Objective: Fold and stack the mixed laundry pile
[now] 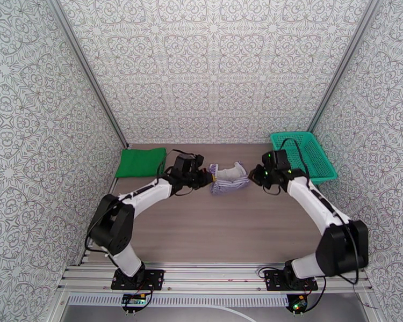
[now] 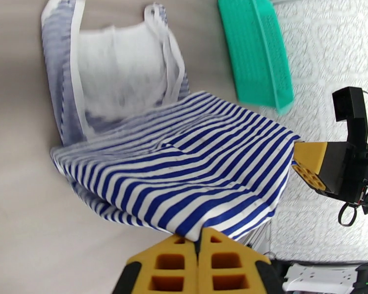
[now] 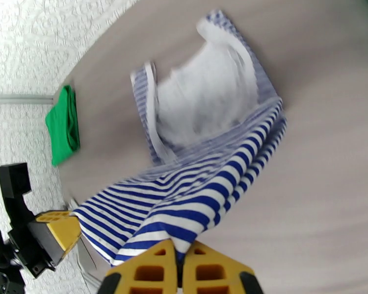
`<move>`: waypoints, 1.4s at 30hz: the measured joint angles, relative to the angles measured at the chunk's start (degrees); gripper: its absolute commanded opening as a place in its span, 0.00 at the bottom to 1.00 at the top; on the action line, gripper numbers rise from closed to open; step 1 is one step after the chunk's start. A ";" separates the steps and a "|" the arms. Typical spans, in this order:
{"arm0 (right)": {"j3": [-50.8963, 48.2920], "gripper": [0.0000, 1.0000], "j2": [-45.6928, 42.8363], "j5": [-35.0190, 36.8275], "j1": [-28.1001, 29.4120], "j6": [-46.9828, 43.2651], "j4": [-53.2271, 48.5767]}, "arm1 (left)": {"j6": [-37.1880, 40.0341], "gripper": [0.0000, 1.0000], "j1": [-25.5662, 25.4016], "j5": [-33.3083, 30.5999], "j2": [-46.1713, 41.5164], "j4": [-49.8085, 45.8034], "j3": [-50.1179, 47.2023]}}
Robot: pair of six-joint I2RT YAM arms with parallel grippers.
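1. The left gripper [image 2: 199, 238] is clenched on one corner of the striped shirt [image 2: 184, 167]. Its 2 yellow fingers are pressed together, with the cloth pinched between them.
2. The right gripper [image 3: 180, 248] is clenched too, and it grasps the opposite corner of the same edge of the shirt.
3. In the top view the 2 grippers face each other over the far half of the table [image 1: 217, 232], the left one on the left side, and the shirt is between them.
4. The held edge is stretched from one gripper to the other and stands a little above the table. The striped cloth falls from it in a soft fold.
5. The rest of the shirt lies on the table beyond the held edge, away from the arm bases. There the white trim and the pale inner side are turned up.
6. The green cloth [image 1: 141, 162] lies flat as a neat rectangle at the far left corner of the table. It is apart from the shirt and just behind the left wrist.
7. The teal mesh basket [image 1: 322, 162] stands at the far right corner of the table, near the right gripper and not touching the shirt.
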 measured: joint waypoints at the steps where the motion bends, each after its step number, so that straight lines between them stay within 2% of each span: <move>1: 1.55 0.00 1.84 0.07 -0.28 0.17 0.13 | -0.11 0.00 0.59 0.61 1.07 0.31 0.83; 10: 12.68 0.00 15.02 -1.42 -2.14 1.66 3.85 | -5.29 0.00 5.18 5.16 10.84 9.64 5.99; 22: 17.07 0.00 25.77 -4.92 -2.95 0.96 15.72 | -11.10 0.02 8.59 5.22 22.16 24.48 11.50; 25: 19.45 0.07 29.18 -5.68 -3.58 0.48 17.62 | -12.46 0.19 8.81 5.07 26.18 27.65 13.40; 28: 22.29 0.26 32.83 -6.67 -3.98 -0.15 19.69 | -14.03 0.33 9.31 4.31 29.59 30.40 14.62; 30: 24.02 0.34 35.36 -7.45 -4.20 -0.52 21.22 | -14.82 0.44 9.90 3.50 31.19 31.43 15.39; 32: 25.92 0.37 38.38 -8.28 -4.46 -0.31 22.91 | -15.08 0.50 10.64 2.78 32.68 32.22 16.74; 36: 27.65 0.46 42.84 -10.16 -4.83 0.90 26.08 | -14.91 0.52 12.04 1.25 33.38 33.70 18.23; 42: 27.67 0.47 43.01 -11.41 -5.53 -0.13 25.83 | -12.37 0.40 13.22 -0.11 31.91 32.26 18.01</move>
